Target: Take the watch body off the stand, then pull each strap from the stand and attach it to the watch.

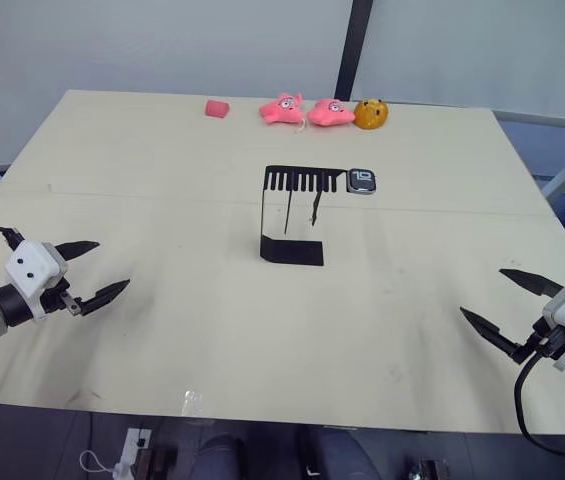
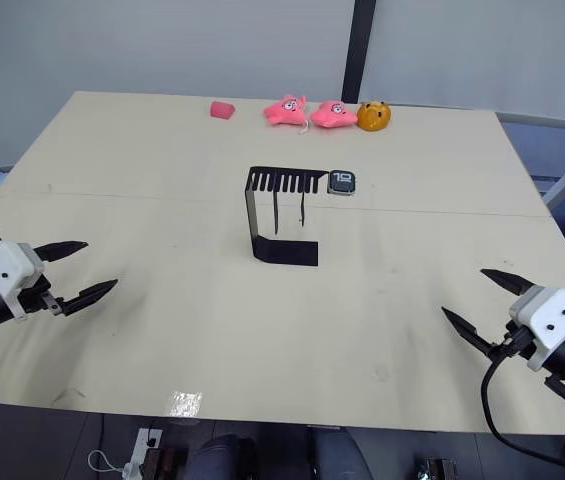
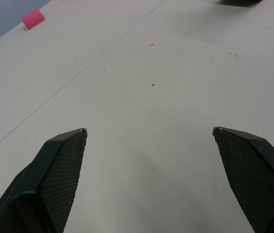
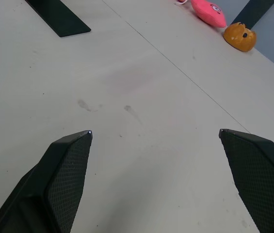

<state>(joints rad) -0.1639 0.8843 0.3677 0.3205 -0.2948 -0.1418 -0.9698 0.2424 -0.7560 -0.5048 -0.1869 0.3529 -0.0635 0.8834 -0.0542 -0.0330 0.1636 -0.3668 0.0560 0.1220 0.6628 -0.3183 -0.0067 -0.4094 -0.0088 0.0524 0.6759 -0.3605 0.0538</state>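
We've got both grippers spread wide and empty, left gripper (image 1: 89,270) and right gripper (image 1: 502,302) low at the table's near corners; the watch (image 1: 362,181) sits on the stand's (image 1: 292,213) top plate's right end, far ahead, closer to our right arm

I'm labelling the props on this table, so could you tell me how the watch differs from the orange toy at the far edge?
The watch is a flat, grey-rimmed square with a black screen; the orange toy is rounded and bright orange. The watch sits at the stand's top plate; the toy lies on the table beside two pink toys. Both are small.
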